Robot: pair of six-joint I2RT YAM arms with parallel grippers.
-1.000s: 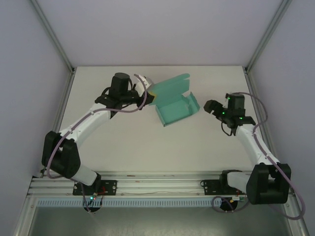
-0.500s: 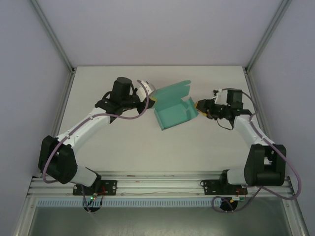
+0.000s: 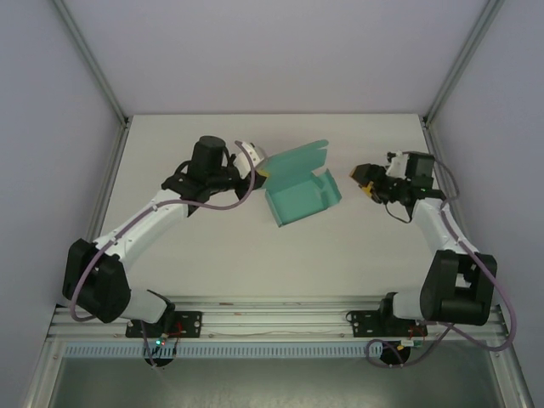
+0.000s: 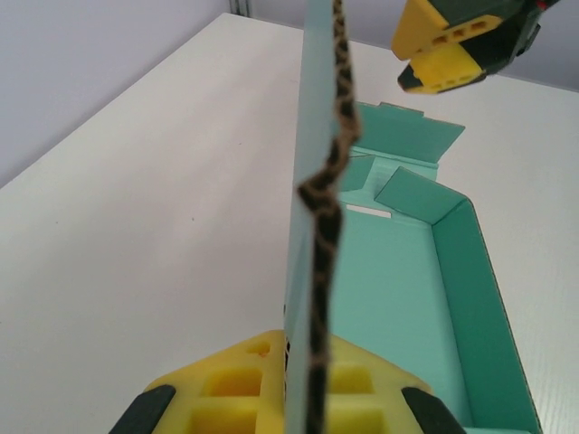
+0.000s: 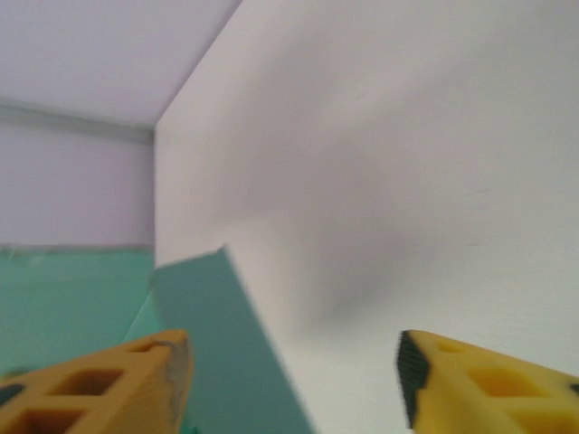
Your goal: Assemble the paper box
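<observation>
**Far of centre above the worktop (image 3: 212,255): paper box (image 3: 299,197) half-formed, gripped at its left end**

Sits as an open teal tray, base held above the worktop, long axis running from near-left to far-right. Carries a tall lid panel (image 3: 293,161) standing upright along the far side, with a small raised tab at its right end. Seen from the left wrist, shows low side walls around a bare interior and short end flaps (image 4: 412,194) at the far end, turned partly inward but not closed.

Clamped at the left end by the left tool (image 3: 262,172): yellow fingers (image 4: 226,398) pressed together on the upright panel, thin card edge-on between them. Reached by the left arm from the near-left, wrist bent toward the box.

Just right of the box and apart from it: right tool (image 3: 364,180), pointed left at the box's right end. Jaws apart, nothing gripped. From the right wrist, yellow fingertips (image 5: 99,380) set wide, with a blurred teal corner of the box beyond them at lower left and bare white worktop behind. Raised off the surface.
</observation>
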